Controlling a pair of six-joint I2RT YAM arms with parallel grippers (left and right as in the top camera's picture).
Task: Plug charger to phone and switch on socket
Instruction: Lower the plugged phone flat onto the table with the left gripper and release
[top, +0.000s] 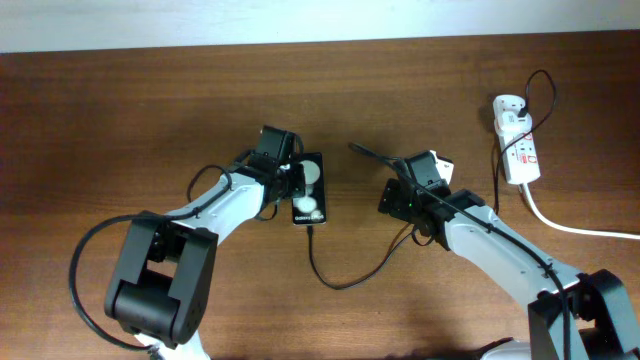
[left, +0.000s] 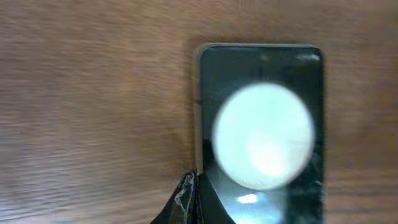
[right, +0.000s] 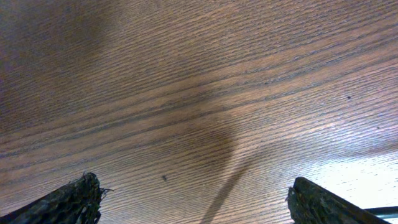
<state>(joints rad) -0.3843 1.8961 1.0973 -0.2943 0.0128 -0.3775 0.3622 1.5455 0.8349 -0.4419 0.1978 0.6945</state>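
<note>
Overhead, shows the phone (top: 308, 189) lying flat near the middle of the desk (top: 120, 110), face up, two white round blobs on its dark glass. Puts the left end effector (top: 291, 180) right at the phone's left long edge. From the left wrist, catches two dark fingers (left: 183, 205) at the bottom of the frame, overlapping that edge. This end effector is together, not clamped on the phone. Traces the charger (top: 335, 283) as a thin black cable from the phone's near short end, down in a loop across the desk and up under the right arm. Cannot tell whether its tip is seated in the port. Finds the right end effector (right: 196, 205) just right of the phone, fingers spread wide, bare wood grain between the two tips. Locates the socket (top: 516, 138) well apart at the far right, a white power strip with red marks, its thick white cord (top: 580, 227) trailing toward the desk's right side.
</note>
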